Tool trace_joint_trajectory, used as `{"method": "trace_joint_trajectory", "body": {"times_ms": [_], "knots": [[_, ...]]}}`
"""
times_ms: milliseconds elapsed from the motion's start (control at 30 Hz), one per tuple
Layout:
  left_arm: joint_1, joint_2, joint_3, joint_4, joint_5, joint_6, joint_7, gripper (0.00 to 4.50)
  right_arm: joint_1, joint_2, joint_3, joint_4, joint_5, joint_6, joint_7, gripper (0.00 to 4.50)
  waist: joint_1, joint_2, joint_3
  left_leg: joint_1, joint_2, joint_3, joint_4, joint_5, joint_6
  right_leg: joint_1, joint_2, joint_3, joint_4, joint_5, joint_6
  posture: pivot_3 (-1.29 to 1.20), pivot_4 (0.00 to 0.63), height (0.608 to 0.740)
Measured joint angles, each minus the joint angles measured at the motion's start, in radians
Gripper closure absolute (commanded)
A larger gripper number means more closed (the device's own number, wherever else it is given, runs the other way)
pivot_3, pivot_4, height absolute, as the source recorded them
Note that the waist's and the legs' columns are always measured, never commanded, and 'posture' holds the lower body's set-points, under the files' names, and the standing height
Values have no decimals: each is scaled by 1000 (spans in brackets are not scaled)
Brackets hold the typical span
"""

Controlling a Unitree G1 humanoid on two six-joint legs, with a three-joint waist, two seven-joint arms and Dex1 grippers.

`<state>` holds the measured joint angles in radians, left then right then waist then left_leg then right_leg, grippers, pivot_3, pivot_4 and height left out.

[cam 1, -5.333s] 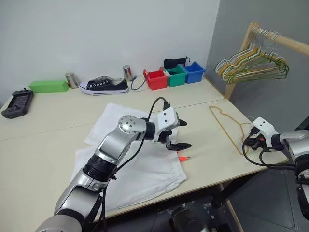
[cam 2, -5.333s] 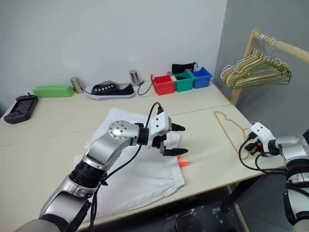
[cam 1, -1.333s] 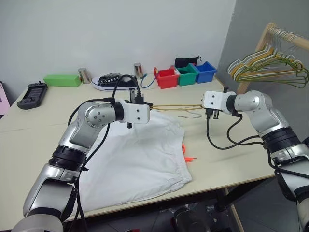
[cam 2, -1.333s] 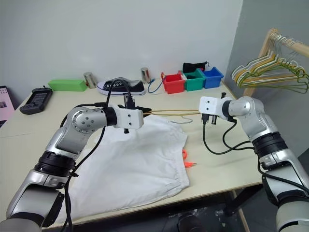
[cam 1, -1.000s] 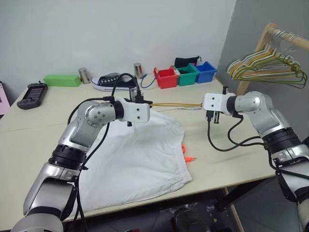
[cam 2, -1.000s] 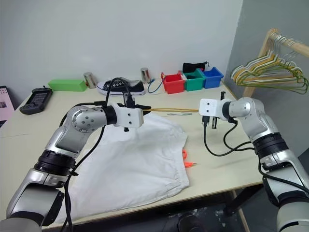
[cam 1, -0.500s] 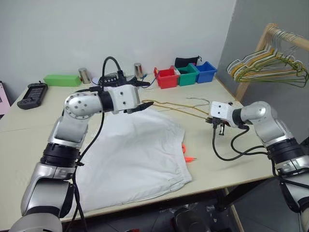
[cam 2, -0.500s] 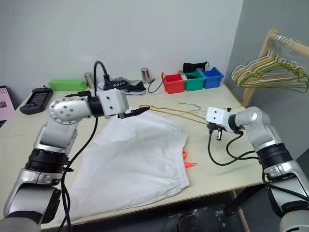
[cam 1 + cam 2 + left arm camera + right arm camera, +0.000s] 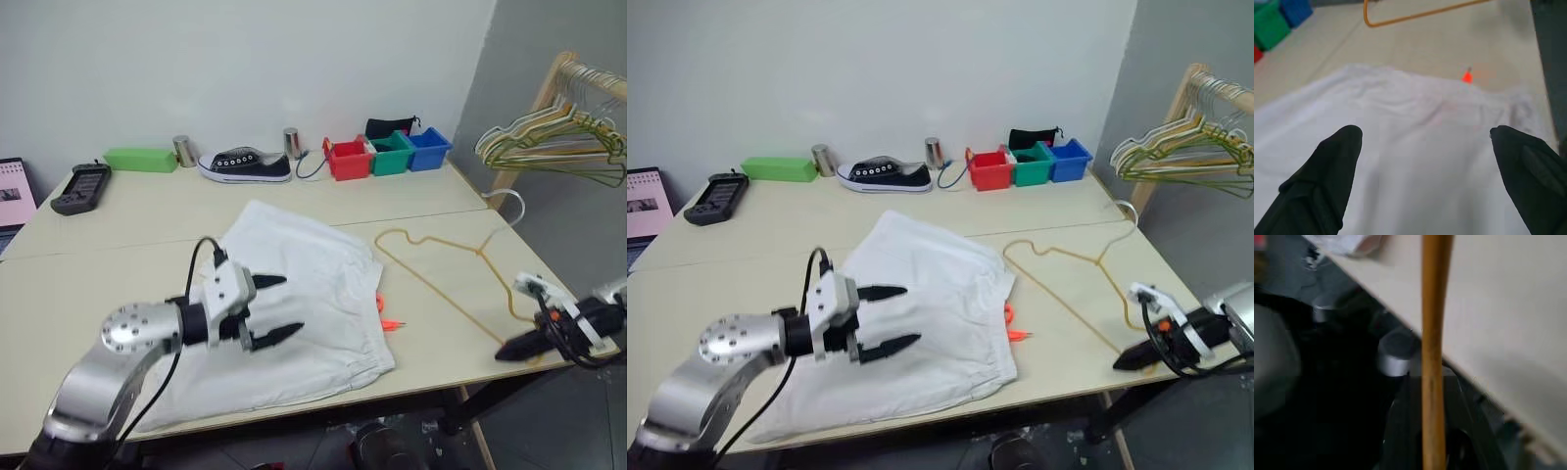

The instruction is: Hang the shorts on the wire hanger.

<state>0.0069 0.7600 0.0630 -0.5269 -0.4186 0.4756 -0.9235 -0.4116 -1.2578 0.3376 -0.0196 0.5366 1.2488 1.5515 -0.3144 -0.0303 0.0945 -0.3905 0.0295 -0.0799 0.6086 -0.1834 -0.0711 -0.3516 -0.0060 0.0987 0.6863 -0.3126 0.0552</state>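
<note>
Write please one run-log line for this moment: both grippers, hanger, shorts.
left gripper: open over shorts | right gripper: shut on wire hanger at its corner by the table edge | hanger held up beside shorts | shorts not yet hung

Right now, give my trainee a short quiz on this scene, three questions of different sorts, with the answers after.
1. True or false: the shorts already hang on the hanger.
2. Which gripper is open? A: left. B: right. C: both.
3. Fill in: the right gripper is shut on the ____.

Key
1. False: the shorts lie on the table and the hanger is held above it.
2. A: the left gripper is open over the shorts, holding nothing.
3. Hanger, gripped at its corner by the table's edge.
</note>
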Motion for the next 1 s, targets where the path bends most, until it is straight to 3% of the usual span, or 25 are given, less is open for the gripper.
{"method": "trace_joint_trajectory", "body": {"times_ms": [133,300,633,1000], "knots": [[73,1,55,-83,-22,38,40,56,156,-3,-26,-72,143,153,-14,4500,16,-1,2,1,-2,2,0,-3,-5,-1,-4,0,-6,0,0,-154,49,740],[71,0,58,-115,-42,69,78,56,219,84,-144,-85,234,274,-115,4500,23,-3,4,0,-3,3,1,-3,-5,-1,-8,-1,-10,0,1,-156,60,740],[54,17,61,-131,-57,91,82,56,431,123,-359,-130,362,359,-256,4500,51,-1,9,-4,-2,4,0,-2,-2,-4,-6,-1,-10,-1,3,-182,69,740],[10,37,58,-107,-57,91,58,56,438,157,-377,-171,470,360,-364,4500,72,-2,21,-10,-1,6,0,-7,5,-6,-3,1,-9,-3,3,-174,79,740]]}}
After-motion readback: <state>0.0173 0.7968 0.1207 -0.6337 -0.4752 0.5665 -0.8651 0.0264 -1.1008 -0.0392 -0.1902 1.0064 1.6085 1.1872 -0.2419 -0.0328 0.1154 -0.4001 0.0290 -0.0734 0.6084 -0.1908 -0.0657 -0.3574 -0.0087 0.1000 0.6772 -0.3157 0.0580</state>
